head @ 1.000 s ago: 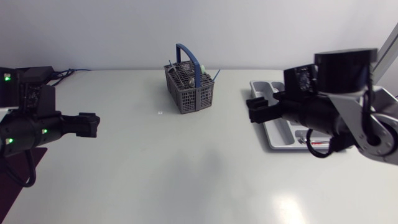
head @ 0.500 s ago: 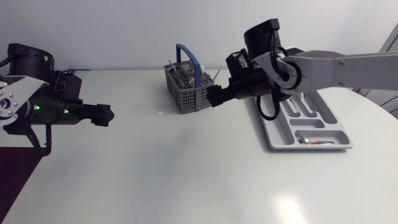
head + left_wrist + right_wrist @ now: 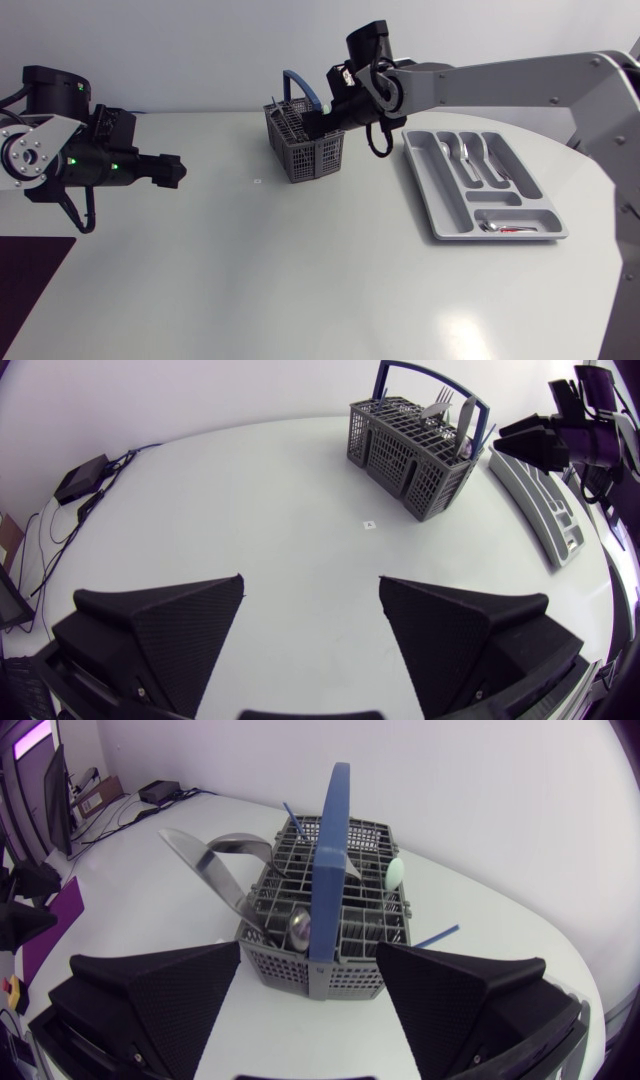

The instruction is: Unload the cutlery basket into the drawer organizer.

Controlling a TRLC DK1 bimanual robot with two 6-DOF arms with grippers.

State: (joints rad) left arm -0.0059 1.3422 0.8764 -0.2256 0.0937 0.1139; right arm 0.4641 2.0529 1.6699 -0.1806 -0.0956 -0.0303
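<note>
The cutlery basket [image 3: 305, 145] stands at the back of the counter [image 3: 300, 270], cutlery [image 3: 300, 924] pointing up, just ahead of my right tool [image 3: 309, 955], which is spread wide, holds nothing and is much nearer than my left tool [image 3: 310, 582], also spread wide.

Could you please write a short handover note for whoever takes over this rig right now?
Left gripper: open, empty, over the table, apart from the cutlery basket.
Right gripper: open, empty, at the basket, blue handle just ahead.
Done: some cutlery lies in the drawer organizer, including a red-handled piece.
Left: basket holds a large metal utensil and more pieces.
</note>
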